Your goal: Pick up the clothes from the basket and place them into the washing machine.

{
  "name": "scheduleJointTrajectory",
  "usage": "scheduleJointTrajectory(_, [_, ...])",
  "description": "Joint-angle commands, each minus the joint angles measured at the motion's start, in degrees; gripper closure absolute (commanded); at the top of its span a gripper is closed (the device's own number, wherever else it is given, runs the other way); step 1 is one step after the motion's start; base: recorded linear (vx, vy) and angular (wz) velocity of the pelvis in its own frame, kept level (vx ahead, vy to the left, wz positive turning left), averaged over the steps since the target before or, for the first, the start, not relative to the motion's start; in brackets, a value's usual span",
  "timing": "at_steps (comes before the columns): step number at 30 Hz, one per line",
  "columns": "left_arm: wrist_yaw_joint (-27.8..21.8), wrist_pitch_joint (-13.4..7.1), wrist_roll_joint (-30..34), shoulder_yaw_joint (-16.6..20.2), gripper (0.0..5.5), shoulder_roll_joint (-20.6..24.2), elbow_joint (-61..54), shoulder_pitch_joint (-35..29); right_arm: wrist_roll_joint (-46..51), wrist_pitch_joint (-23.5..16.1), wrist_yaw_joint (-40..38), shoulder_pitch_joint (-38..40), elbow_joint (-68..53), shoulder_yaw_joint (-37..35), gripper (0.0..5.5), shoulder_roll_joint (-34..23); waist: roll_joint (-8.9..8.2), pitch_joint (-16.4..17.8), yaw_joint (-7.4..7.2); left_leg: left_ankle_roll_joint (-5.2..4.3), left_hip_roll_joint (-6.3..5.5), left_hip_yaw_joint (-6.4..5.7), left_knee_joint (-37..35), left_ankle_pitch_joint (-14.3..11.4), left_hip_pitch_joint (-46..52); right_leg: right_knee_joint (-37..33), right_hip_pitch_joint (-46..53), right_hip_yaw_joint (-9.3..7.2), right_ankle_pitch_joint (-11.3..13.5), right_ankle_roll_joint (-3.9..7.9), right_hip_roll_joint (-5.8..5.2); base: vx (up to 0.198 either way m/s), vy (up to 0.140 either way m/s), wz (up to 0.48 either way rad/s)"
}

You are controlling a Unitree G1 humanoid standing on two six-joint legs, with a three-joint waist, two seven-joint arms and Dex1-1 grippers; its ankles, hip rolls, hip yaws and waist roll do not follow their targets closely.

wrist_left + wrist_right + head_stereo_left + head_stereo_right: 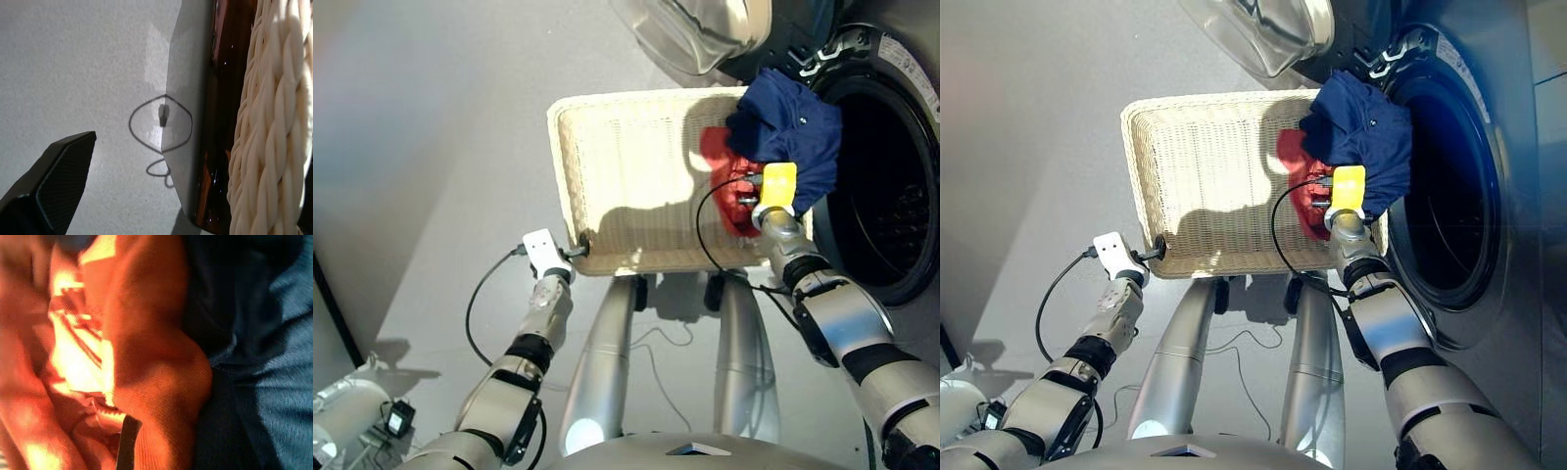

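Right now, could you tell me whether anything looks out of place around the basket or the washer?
Yes: the navy blue garment hangs over the cream-white basket's far right corner, draped toward the washing machine's drum opening rather than lying flat inside. The coral-red garment lies partly beneath it. Nothing looks spilled or damaged.

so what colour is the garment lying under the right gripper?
Coral-red garment, partly covered by the navy one; the right eye view shows it best.

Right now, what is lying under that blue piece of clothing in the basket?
A coral-red garment lies partly beneath the navy garment, at the basket's end nearest the washing machine. Anything deeper under the navy cloth is covered.
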Motion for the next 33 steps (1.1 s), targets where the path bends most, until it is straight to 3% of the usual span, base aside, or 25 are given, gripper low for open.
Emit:
scheduleJointTrajectory(1, [-0.4, -3.0, -0.6, 3.6, 0.0, 1.7, 0.0, 2.9, 14.1, -6.4, 1.6, 1.4, -8.4, -3.3, 5.5, -2.0, 3.72, -1.2, -1.33, 2.84, -1.01, 2.06, -4.9, -0.3, 3.1, -4.8, 5.4, 0.55, -0.5, 2.92, 1.85, 0.0, 0.0, 0.0])
scheduleJointTrajectory(6, [-0.7, -3.6, -1.1, 4.1, 0.0, 1.3, -2.5, 5.6, 29.5, -14.5, 5.2, 4.4, -25.9, -12.6, 5.5, -1.7, 4.43, -0.7, -2.47, 2.65, -0.88, 3.02, -6.6, -0.1, 5.5, -6.6, 7.3, 1.54, 0.0, 3.38, 2.32, -0.01, 0.024, -0.16])
scheduleJointTrajectory(12, [-1.1, -3.8, -0.8, 3.8, 0.0, 1.3, -2.2, 7.2, 33.8, -20.2, 3.1, 1.7, -30.2, -18.2, 5.5, -6.9, 5.31, -1.2, -2.73, 2.72, -0.71, 3.78, -6.5, -0.4, 6.8, -6.7, 7.7, 2.62, 0.2, 3.56, 2.58, -0.005, 0.005, -0.068])
scheduleJointTrajectory(19, [-0.3, -5.0, -0.7, 2.0, 0.0, 0.8, -3.9, 8.8, 37.4, -35.1, -4.9, -4.3, -34.1, -31.0, 5.5, -11.8, 7.51, -2.1, -2.24, 3.53, -1.58, 3.77, -5.6, -1.1, 5.6, -5.8, 6.3, 3.84, -0.2, 3.97, 2.58, 0.0, 0.0, 0.0])
scheduleJointTrajectory(23, [0.1, -5.3, 0.2, 1.0, 0.0, 1.2, -5.1, 9.5, 31.6, -34.6, -11.5, -4.1, -31.0, -31.5, 5.5, -13.7, 8.48, -2.9, -1.6, 3.64, -1.79, 3.58, -5.2, -1.3, 4.8, -4.7, 5.3, 4.08, -0.4, 3.97, 2.24, 0.0, 0.0, 0.0])
scheduleJointTrajectory(28, [0.6, -5.3, 0.6, 0.9, 0.0, 1.5, -5.4, 10.3, 27.8, -32.5, -15.5, -3.3, -27.3, -30.7, 5.5, -11.6, 9.05, -3.3, -0.82, 3.79, -1.87, 3.51, -5.3, -1.4, 4.4, -4.8, 5.0, 4.06, -0.3, 3.92, 2.15, 0.0, 0.0, 0.0])
scheduleJointTrajectory(29, [0.6, -5.3, 0.7, 0.9, 0.0, 1.6, -5.5, 10.4, 27.3, -30.8, -15.1, -2.9, -25.9, -29.7, 4.4, -11.4, 8.88, -3.3, -0.8, 3.77, -1.78, 3.53, -5.3, -1.4, 4.4, -5.0, 5.1, 4.02, -0.2, 3.88, 2.14, 0.0, 0.0, 0.0])
scheduleJointTrajectory(30, [0.7, -5.2, 0.7, 1.0, 0.0, 2.1, -5.6, 10.1, 26.6, -28.3, -14.5, -2.6, -23.3, -27.4, 0.0, -11.7, 8.53, -3.2, -0.76, 3.7, -1.68, 3.6, -5.3, -1.3, 4.3, -5.2, 5.2, 3.95, 0.0, 3.84, 2.13, 0.0, 0.0, 0.0])
scheduleJointTrajectory(33, [0.6, -5.0, 0.7, 1.0, 0.0, 2.0, -6.7, 9.9, 28.2, -23.7, -10.5, -2.2, -20.2, -23.0, 0.0, -10.0, 8.11, -2.8, -0.99, 3.61, -1.38, 3.74, -5.1, -1.3, 4.2, -5.8, 5.3, 3.72, 0.4, 3.68, 2.22, 0.0, 0.0, 0.0])
